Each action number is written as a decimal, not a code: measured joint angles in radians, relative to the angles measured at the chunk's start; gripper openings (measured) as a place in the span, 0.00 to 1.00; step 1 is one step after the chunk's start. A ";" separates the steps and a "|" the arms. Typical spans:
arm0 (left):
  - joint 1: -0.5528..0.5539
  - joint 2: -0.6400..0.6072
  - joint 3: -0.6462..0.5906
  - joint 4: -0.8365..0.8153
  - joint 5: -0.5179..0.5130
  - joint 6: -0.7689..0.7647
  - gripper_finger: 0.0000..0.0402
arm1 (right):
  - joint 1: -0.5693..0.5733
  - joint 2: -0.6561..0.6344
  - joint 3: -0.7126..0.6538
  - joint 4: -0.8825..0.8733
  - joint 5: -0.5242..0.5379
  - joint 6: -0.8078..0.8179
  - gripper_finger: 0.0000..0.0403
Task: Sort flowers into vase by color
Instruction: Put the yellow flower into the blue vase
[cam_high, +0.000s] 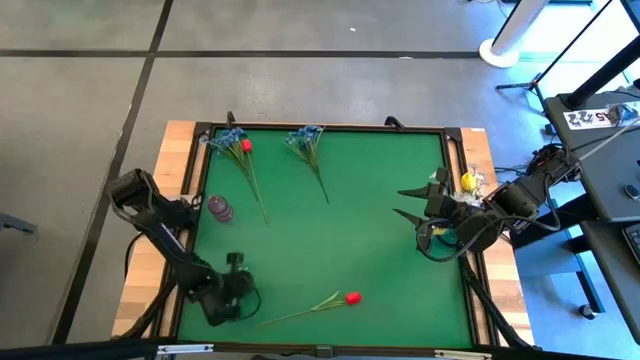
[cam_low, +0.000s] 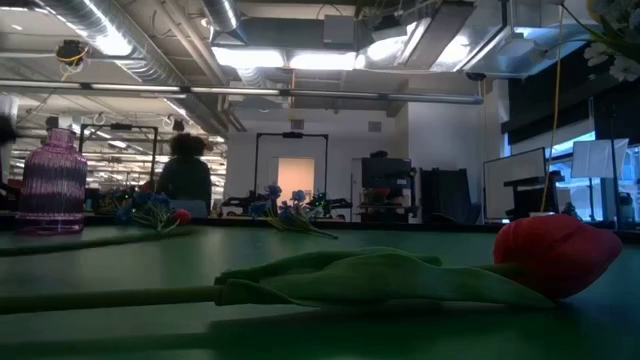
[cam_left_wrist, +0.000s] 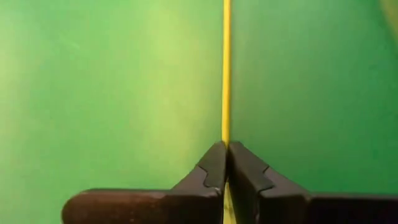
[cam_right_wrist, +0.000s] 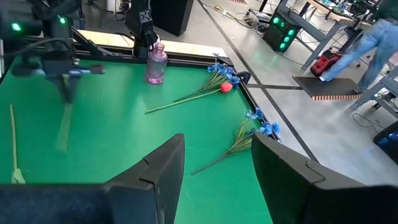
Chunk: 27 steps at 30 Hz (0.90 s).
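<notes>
The left gripper (cam_left_wrist: 225, 163) is pinching its jaws onto a thin yellow stalk: light, floppy, likely slippery. The right gripper (cam_high: 420, 203) is waiting, jaws released.

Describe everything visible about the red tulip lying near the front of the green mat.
The red tulip is an artificial stem: a closed red bud, long pale-green leaves, and a thin yellowish-green stalk. It lies flat on the green mat near the front edge, bud pointing toward the right side, stalk running toward the left arm. The left end effector is shut on a different stalk. Apart from the mat, nothing is seen touching it; the other flowers lie well away.
</notes>
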 joint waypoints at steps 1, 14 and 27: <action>0.011 0.002 0.011 -0.011 -0.080 0.031 0.01 | 0.000 0.000 0.000 0.004 0.000 -0.002 0.47; 0.278 -0.006 0.238 0.332 -0.546 0.857 0.00 | 0.000 0.002 0.014 0.201 -0.079 -0.108 0.47; 0.488 -0.009 0.264 0.806 -0.241 2.243 0.00 | 0.000 0.127 0.015 0.242 -0.218 0.176 0.47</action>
